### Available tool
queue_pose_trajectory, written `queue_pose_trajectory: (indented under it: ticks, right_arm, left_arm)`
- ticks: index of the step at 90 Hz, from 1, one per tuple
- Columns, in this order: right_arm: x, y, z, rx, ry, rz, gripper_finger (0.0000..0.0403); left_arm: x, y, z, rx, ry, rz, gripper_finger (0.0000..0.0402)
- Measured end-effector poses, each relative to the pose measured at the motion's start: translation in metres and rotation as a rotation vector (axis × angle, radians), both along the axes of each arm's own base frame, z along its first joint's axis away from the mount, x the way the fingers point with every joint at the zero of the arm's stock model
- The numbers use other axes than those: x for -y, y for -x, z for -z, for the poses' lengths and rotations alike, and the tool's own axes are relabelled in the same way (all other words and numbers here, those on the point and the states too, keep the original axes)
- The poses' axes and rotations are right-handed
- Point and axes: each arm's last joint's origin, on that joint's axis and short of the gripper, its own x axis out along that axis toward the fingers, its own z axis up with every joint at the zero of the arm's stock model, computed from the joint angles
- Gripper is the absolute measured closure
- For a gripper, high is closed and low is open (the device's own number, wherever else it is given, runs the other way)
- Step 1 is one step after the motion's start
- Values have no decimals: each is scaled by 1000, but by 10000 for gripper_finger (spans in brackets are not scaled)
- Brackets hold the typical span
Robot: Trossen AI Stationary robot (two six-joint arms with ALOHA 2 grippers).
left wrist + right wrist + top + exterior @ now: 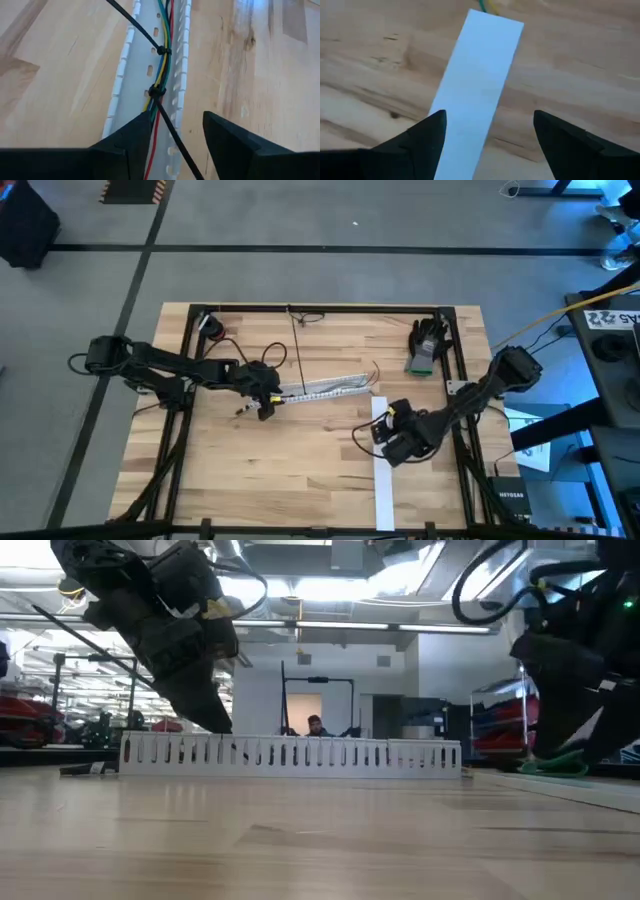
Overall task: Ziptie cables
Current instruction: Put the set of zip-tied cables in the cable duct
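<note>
With the cables [159,75] laid along the slotted white duct [325,387] and already cinched by two black zip ties [162,50], the left gripper [172,137] hovers released at the duct's near end, while the right gripper [490,132] waits unclenched beyond its far end.

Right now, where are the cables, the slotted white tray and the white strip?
cables [161,70]: left wrist view, on the bundled wires between two ties.
slotted white tray [300,754]: low view, side wall.
white strip [477,85]: right wrist view, middle.
</note>
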Motion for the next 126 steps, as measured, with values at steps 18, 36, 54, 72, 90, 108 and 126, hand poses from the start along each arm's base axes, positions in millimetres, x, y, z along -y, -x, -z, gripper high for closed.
queue_pose_trajectory:
  ticks: [18,36,54,72,90,108,126]
  right_arm:
    - [12,-14,-1,24,18,-49,103]
    - [19,-18,13,-10,19,-27,102]
    - [16,-22,30,-20,2,-56,102]
    - [16,-21,35,-68,24,-87,107]
    - [16,-21,38,-74,33,-91,159]
    - [17,-22,38,-67,44,-89,186]
    - [14,-27,31,-76,46,-96,181]
  left_arm:
    - [0,0,0,1,2,-1,227]
    - [0,0,0,0,2,-1,227]
    - [0,0,0,-2,1,0,227]
    - [0,0,0,-4,-1,3,228]
    - [0,0,0,-4,-3,4,227]
    - [0,0,0,-4,-1,2,227]
    - [2,2,-3,2,7,-1,227]
